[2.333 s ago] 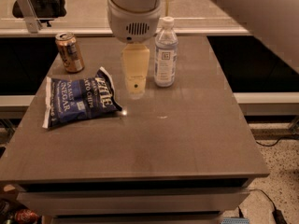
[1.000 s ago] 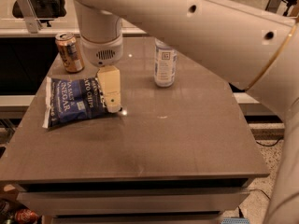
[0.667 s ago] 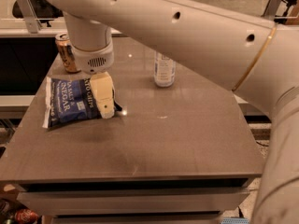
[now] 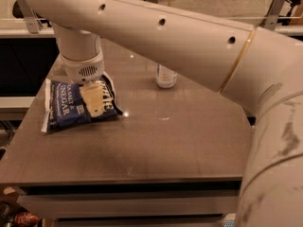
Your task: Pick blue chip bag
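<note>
Hovering gripper (image 4: 93, 99) over blue chip bag (image 4: 63, 109), brown table (image 4: 180, 143).

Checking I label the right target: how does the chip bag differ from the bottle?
The chip bag is dark blue and opaque; the bottle is clear. The bag lies flat; the bottle stands upright. The gripper is over the bag, while the bottle stands apart, half hidden by the arm. Both rest on the table.

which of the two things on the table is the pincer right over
The blue chip bag, lying flat on the left: the pincer sits over its middle. The water bottle stands farther back, apart from the pincer.
</note>
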Available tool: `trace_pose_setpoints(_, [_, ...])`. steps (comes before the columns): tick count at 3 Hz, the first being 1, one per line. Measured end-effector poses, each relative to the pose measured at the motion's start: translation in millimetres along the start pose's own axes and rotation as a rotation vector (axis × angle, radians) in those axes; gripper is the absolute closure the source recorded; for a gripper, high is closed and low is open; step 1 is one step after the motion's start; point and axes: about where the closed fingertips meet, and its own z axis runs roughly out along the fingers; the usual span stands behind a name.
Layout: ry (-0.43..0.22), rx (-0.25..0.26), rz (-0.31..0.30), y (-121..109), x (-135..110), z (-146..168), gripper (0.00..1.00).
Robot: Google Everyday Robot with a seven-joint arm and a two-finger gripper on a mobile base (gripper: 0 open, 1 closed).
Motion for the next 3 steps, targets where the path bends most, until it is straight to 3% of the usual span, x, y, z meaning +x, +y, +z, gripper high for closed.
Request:
trace_pose_setpoints(2, [-0.003, 0.003, -0.023, -4.2, -0.3, -8.0, 0.85])
trace_pose_setpoints(3, [-0.007, 0.026, -0.025, -8.7, 2.0, -24.6, 1.0])
